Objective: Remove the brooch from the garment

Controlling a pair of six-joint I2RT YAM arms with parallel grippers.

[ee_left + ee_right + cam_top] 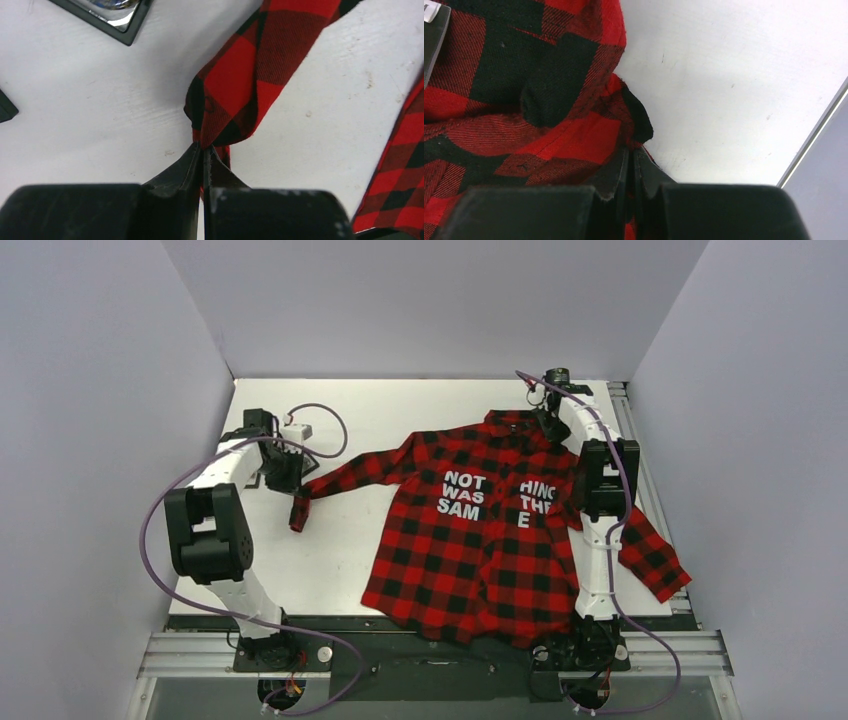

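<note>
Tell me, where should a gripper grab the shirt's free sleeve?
Probably the cuff, coming from the right. The sleeve lies flat, and its cuff end sticks out sideways past the body of the shirt, leaving an open edge to pinch.

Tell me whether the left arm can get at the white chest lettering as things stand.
Probably not at once: the left gripper is shut on the garment's sleeve end, off to the left of the lettering, and would have to let go first.

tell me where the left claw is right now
Top view, left side of the table: the left claw is shut on the end of the garment's outstretched sleeve.
</note>
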